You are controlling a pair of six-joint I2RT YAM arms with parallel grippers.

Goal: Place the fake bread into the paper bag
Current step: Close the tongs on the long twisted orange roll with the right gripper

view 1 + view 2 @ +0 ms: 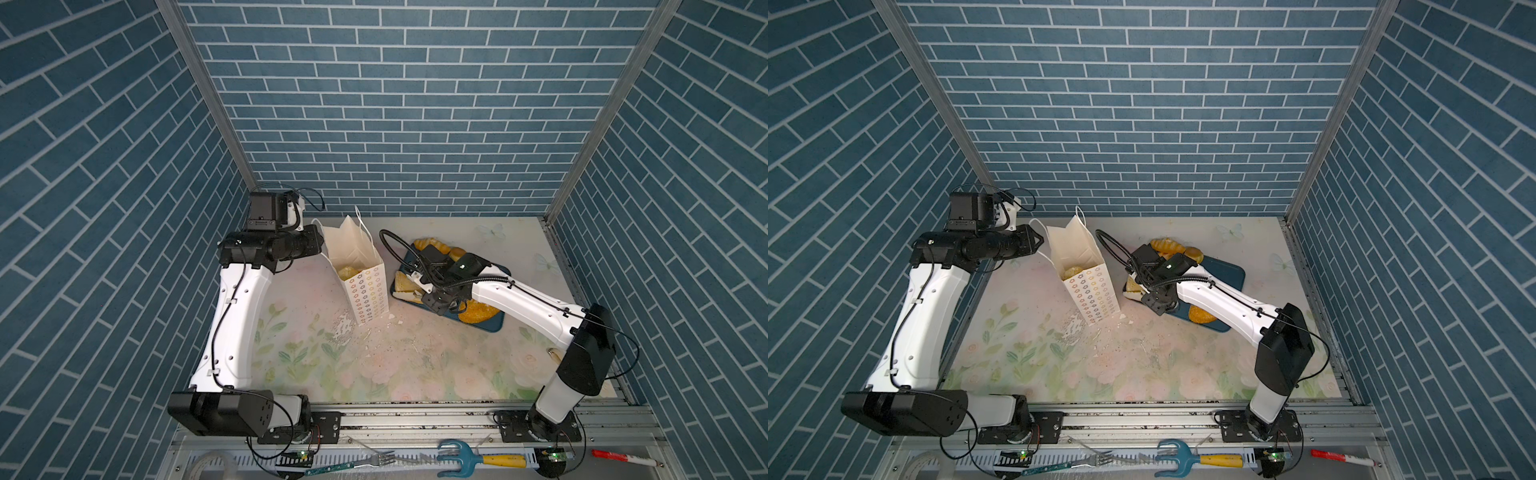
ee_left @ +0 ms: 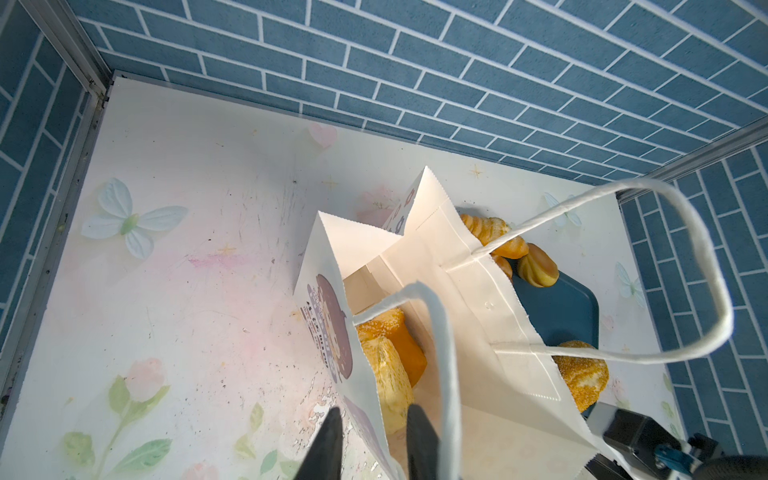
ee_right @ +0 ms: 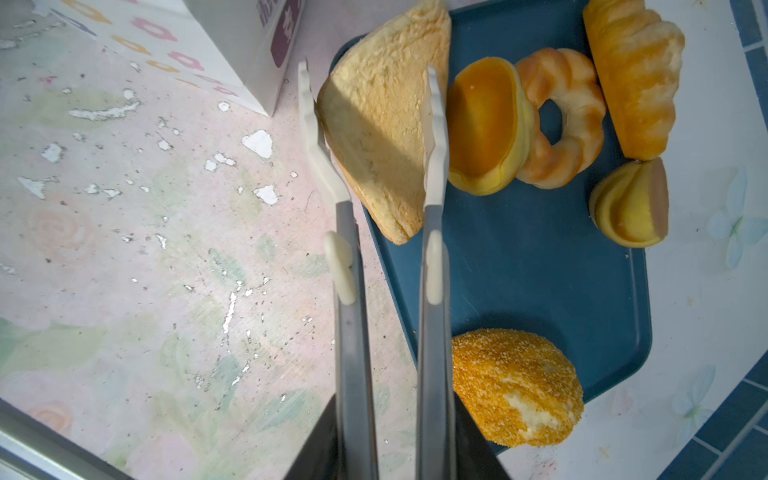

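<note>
Right gripper (image 3: pixel 395 419) is clamped on metal tongs (image 3: pixel 432 332). The tongs' white tips bracket the toast wedge (image 3: pixel 382 124), one tip along each side; can't tell if they squeeze it. The wedge lies partly on the blue tray (image 3: pixel 540 270), with one side hanging over its edge. Also on the tray: an orange tart shell (image 3: pixel 486 124) touching the twisted ring (image 3: pixel 561 120), and a seeded bun (image 3: pixel 515 386) near the gripper. The ridged loaf (image 3: pixel 636 75) and small shell bun (image 3: pixel 631 203) lie across the tray's edge, partly on the table.

Paper bag (image 1: pixel 365 286) stands upright and open, just beside the tray on the floral table (image 1: pixel 374 365). Inside it are a sugared piece (image 2: pixel 382 324) and a pale bun (image 2: pixel 386 374). Left gripper (image 2: pixel 374 409) is at the bag's mouth, jaws apart, with the printed wall between the fingers (image 2: pixel 328 440). Can't tell if they touch the paper. White flakes (image 3: pixel 257 143) are scattered on the table by the bag.
</note>
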